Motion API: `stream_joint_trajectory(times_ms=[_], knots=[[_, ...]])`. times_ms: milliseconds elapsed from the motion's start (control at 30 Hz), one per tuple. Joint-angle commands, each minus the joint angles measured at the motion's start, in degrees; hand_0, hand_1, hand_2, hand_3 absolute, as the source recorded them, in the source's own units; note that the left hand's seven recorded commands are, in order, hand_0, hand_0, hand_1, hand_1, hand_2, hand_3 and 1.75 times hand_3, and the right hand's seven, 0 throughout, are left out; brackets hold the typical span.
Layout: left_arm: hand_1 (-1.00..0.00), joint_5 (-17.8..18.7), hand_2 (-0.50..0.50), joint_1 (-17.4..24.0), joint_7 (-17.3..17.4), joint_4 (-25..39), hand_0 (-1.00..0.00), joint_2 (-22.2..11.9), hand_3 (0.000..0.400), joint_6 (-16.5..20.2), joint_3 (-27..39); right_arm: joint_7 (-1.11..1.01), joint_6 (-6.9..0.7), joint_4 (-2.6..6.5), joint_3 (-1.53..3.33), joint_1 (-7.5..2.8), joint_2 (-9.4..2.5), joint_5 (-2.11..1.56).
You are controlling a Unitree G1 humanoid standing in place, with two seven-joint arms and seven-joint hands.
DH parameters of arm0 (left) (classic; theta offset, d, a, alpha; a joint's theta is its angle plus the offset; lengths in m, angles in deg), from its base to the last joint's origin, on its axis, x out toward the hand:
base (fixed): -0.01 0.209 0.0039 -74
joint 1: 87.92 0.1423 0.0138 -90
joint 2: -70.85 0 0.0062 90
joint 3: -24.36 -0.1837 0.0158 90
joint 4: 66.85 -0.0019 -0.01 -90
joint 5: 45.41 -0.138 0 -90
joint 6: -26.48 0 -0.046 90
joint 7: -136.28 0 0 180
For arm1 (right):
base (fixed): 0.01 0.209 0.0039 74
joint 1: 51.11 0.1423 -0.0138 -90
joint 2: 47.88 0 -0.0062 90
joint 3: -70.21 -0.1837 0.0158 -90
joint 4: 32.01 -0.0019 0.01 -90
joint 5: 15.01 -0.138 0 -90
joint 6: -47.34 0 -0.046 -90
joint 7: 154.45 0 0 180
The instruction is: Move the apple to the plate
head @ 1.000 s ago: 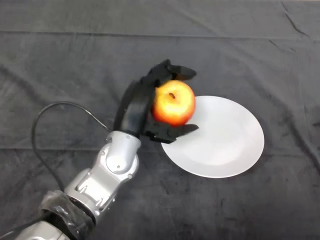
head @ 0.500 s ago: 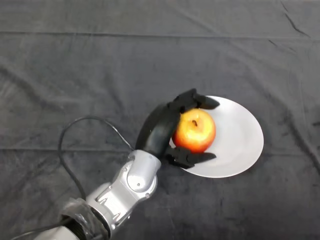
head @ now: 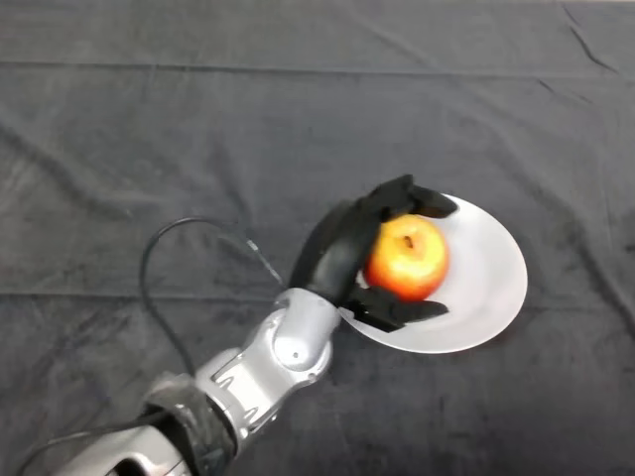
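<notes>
A red and yellow apple point(head: 407, 258) sits in my black left hand point(head: 345, 250), stem side up, over the left half of the white plate point(head: 488, 278). My fingers curl over its far side and my thumb wraps under its near side. The hand hides the plate's left rim. I cannot tell whether the apple rests on the plate or hangs just above it.
A dark wrinkled cloth point(head: 149, 149) covers the whole table. My silver-grey forearm point(head: 258, 367) reaches in from the lower left.
My hand has carried the apple to the right and towards me, from beside the plate's left edge to over the plate. The grip has stayed the same.
</notes>
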Motion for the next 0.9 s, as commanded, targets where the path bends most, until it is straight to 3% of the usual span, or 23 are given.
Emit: stream_joint_trajectory(times_ms=[33,67,100,167,200,233,267,900], knots=[[-0.97,1.41,0.05,-3.43,-0.39,-2.08,-0.87,0.91,0.387,0.43,-2.67,0.23,0.18,-1.45,-0.75,2.07,1.66,-1.58],[-0.90,1.98,0.03,-3.76,-0.22,-2.58,-0.84,0.98,0.361,0.35,-3.32,0.22,0.18,-1.43,-0.76,2.08,1.67,-1.58],[-0.76,2.62,0.00,-4.13,0.04,-3.14,-0.76,1.03,0.306,0.25,-3.99,0.21,0.18,-1.41,-0.76,2.09,1.69,-1.59],[-0.55,3.70,-0.03,-4.76,0.57,-4.15,-0.61,1.10,0.243,0.08,-5.07,0.20,0.18,-1.36,-0.77,2.11,1.71,-1.59],[-0.10,4.23,-0.15,-5.06,0.85,-4.65,-0.40,1.12,0.160,-0.02,-5.57,0.19,0.18,-1.34,-0.77,2.12,1.72,-1.59],[-0.01,4.72,-0.17,-5.34,1.12,-5.14,-0.34,1.15,0.136,-0.11,-6.02,0.18,0.17,-1.31,-0.77,2.13,1.73,-1.59],[0.00,5.11,0.00,-5.56,1.33,-5.54,0.00,1.16,0.000,-0.20,-6.38,0.17,0.17,-1.29,-0.78,2.13,1.74,-1.59],[0.00,9.66,0.00,-8.50,2.84,-8.79,0.00,-0.03,0.000,-1.60,-8.01,0.01,0.18,-0.88,-0.83,2.28,1.90,-1.60]])
